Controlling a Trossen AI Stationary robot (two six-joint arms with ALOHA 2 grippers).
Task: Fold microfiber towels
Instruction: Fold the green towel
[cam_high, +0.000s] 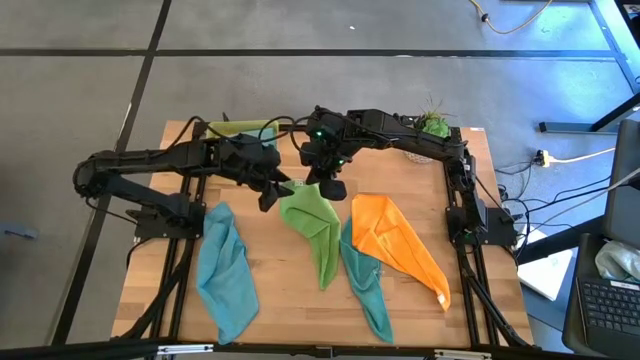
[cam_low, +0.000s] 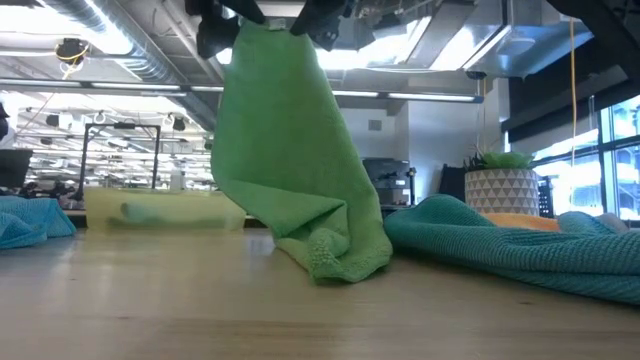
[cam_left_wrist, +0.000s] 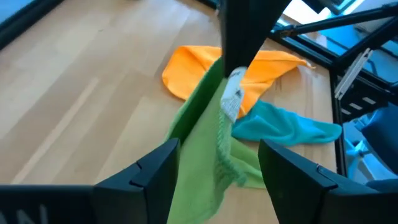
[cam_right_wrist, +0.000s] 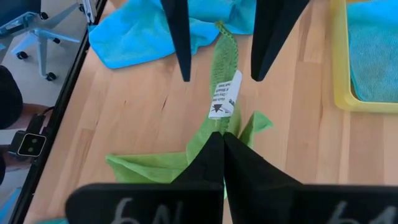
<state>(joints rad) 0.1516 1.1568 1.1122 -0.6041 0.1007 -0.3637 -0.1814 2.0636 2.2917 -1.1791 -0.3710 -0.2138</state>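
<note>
A lime green towel (cam_high: 312, 225) hangs mid-table from my right gripper (cam_high: 332, 188), which is shut on it; its bunched lower end (cam_low: 335, 255) rests on the wood. My left gripper (cam_high: 278, 192) is open just left of it. Its fingers (cam_left_wrist: 155, 177) stand on either side of the towel's hemmed edge (cam_right_wrist: 225, 53), and I cannot tell whether they touch it. An orange towel (cam_high: 395, 240) and a teal towel (cam_high: 365, 285) lie crumpled to the right. A light blue towel (cam_high: 225, 270) lies at the near left. My right gripper pinches the green towel between its two shut fingers at the hemmed edge, just beside the white label (cam_right_wrist: 225, 93). The fingers slant down from the table's far right. The towel hangs below them in loose folds, its lower end (cam_low: 335, 255) piled on the table.
A yellow-green tray (cam_high: 240, 128) at the far left holds another light blue towel (cam_right_wrist: 373, 50). A potted plant (cam_high: 433, 125) stands at the far right corner. Bare wood shows near the front edge, between the light blue and green towels.
</note>
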